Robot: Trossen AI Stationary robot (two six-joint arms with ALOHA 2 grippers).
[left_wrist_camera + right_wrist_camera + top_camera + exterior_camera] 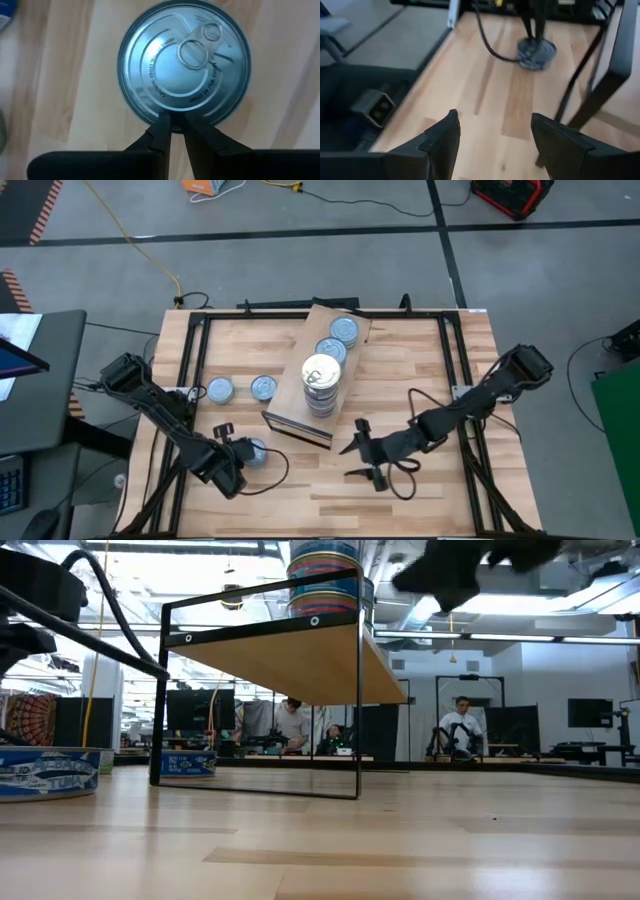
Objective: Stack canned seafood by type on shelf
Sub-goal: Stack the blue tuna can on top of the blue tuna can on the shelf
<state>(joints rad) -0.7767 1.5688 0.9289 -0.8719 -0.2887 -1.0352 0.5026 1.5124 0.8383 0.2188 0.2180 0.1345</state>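
Note:
The shelf [292,408] is a light-wood board on a black wire frame [300,660], standing slantwise mid-table. On it rest two blue-grey tins [338,340] and a stack of tins with a pale gold-white lid [321,376] [325,580]. Two blue-grey tins [241,388] stand flat on the table left of the shelf. A third, with a silver-blue pull-tab lid [184,62] [257,451], stands near the left front. My left gripper [174,122] is shut, pointing down at this tin's rim. My right gripper [357,460] [495,132] hangs open over bare table right of the shelf. My left gripper comes from above, pointing down, its fingertips shut, at the lid's rim [172,112]. The tin stands flat on the table [536,52]. Whether the tips touch the rim or only hover over it, I cannot tell.
Black frame bars run along the table's left, right and far edges [195,350]. A cable loops in the air by the right gripper [405,480]. Bare wood lies in front of the shelf [330,490]. People sit in the room beyond the table [460,725].

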